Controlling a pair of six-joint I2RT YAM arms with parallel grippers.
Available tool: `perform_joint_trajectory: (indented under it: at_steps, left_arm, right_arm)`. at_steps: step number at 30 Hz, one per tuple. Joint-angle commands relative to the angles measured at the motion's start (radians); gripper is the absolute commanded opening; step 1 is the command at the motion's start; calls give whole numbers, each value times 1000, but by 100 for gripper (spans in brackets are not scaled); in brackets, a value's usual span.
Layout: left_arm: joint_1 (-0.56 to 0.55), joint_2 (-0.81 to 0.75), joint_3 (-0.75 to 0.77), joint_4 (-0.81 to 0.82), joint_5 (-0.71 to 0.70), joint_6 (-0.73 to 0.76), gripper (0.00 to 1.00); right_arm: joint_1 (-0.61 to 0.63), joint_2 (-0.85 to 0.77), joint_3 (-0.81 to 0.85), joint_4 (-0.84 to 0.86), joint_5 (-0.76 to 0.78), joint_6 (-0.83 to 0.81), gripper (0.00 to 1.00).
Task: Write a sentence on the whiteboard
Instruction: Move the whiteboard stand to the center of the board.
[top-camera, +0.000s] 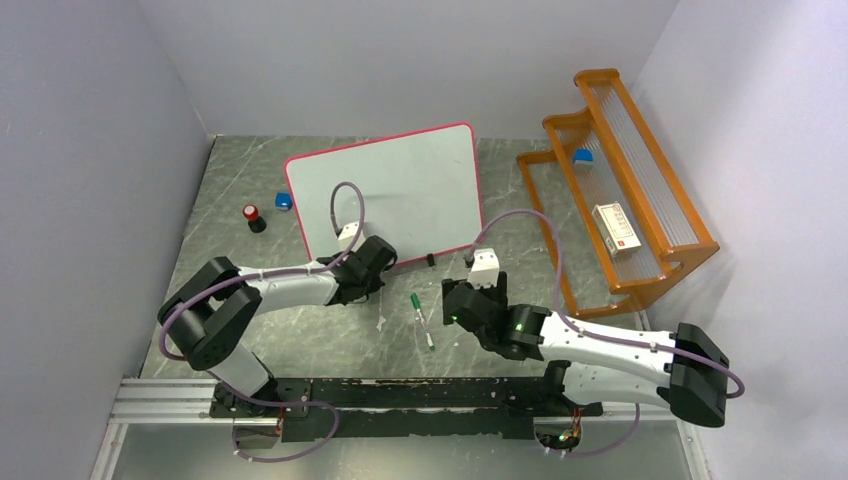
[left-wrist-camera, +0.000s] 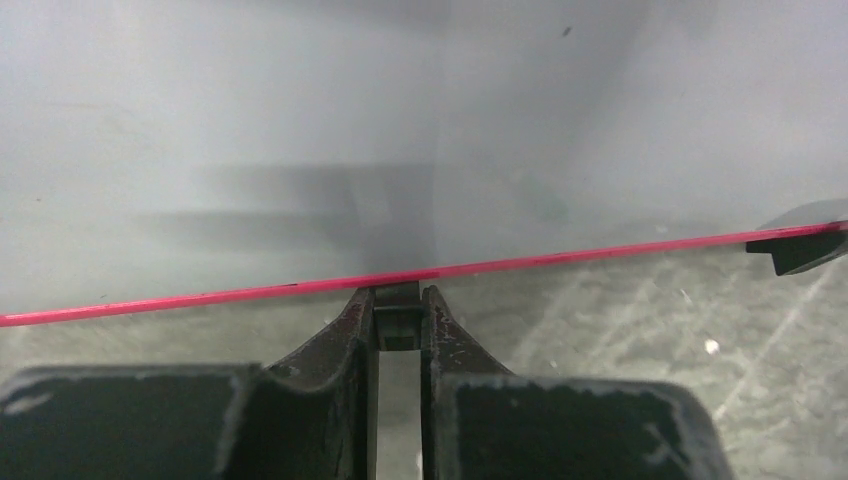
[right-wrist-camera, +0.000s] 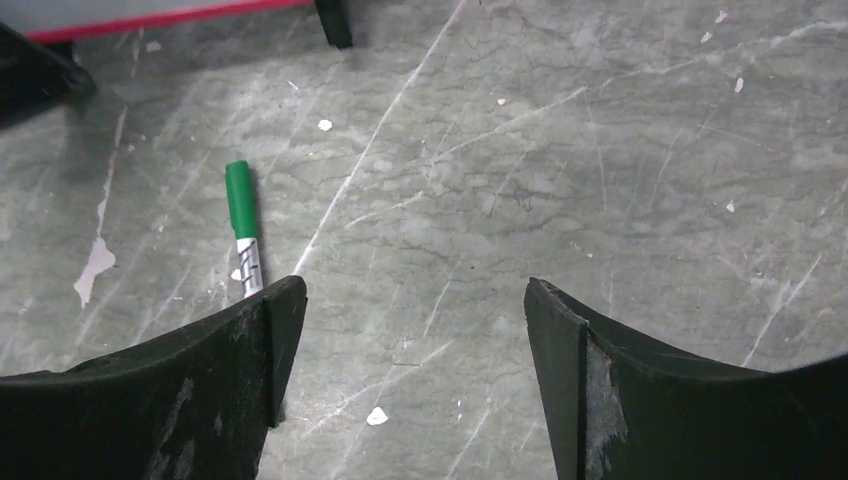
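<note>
Room: plain pale walls (top-camera: 400, 60) on 3 sides, matte & smooth.
Worktop (top-camera: 330, 335): grey-green stone-look slab w/ pale veins, fine scratches, small white chips.
Whiteboard (top-camera: 400, 185): centre-rear of worktop, set at an angle. Rect. w/ rounded corners, glossy white face, thin pink-red frame. Small black foot (top-camera: 430, 260) at its near edge.
Left arm: elbow folded low & back, white forearm reaching to whiteboard's near edge. Purple cable arcs over the board face.
Left hand (left-wrist-camera: 400, 318): clenched, jaws almost together on a small dark block right under whiteboard's red frame, apparently one of its feet. Black fingers (left-wrist-camera: 345, 340), scuffed, paint worn at edges.
Marker (top-camera: 421, 320): in front of whiteboard, apart from it, flat on worktop. Slim cylinder, green cap, white printed barrel.
Right arm: stretched low from the right, wrist bent toward whiteboard's near-right corner.
Right hand (right-wrist-camera: 412, 292): released, jaws wide apart, only worktop showing between them. It hangs in front of whiteboard, marker just beside its left finger in wrist view.
Rack (top-camera: 640, 270): right of whiteboard. Orange wood, stepped tiers w/ clear ribbed shelves. Carries white box (top-camera: 617, 228) w/ red mark & small blue item (top-camera: 583, 155).
Small bits: left of whiteboard, red-topped black piece (top-camera: 253, 217) & blue block (top-camera: 284, 201), near each other.
</note>
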Motion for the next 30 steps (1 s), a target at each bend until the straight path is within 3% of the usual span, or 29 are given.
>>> perform_joint_trajectory:
  at_steps: [1,5,8,14,25,30]
  left_arm:
    - [-85,17,-30,-35,72,-172,5]
    - [-134,46,-19,-51,67,-253,5]
    - [-181,57,-8,-66,47,-298,5]
    - [-232,87,26,-114,23,-335,7]
    - [-285,77,108,-237,-55,-343,34]
    - [-303,48,98,-240,-47,-361,51]
  right_arm:
    - [-7,-44,-12,-12,58,27,85]
    - [-7,-70,-24,-8,43,24,90]
    - [-7,-90,-31,-21,35,37,99]
    - [-6,-130,-58,2,-18,48,100]
    - [-7,-87,-81,51,-104,60,100]
    - [-8,-57,-101,106,-149,36,98]
